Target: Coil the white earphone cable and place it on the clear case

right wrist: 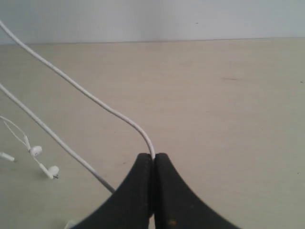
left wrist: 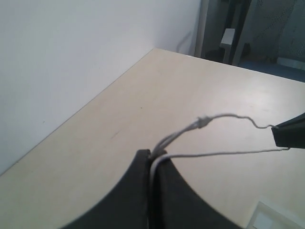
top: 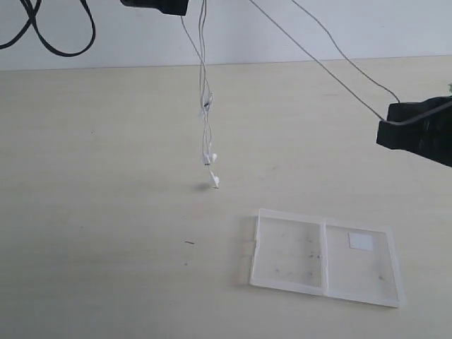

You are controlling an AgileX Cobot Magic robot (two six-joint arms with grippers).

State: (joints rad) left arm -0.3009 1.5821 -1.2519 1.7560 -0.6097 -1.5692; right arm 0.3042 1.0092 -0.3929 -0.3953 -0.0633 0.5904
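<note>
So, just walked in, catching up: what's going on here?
Both arms hold the white earphone cable in the air. The left end effector and the right end effector are each shut on it, strands stretched between them, earbuds dangling low over the table. The clear case lies open and empty; no coil yet.

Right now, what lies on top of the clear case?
Only a small white sticker shows on the clear case; the white earphone cable hangs apart. Nothing covers it.
</note>
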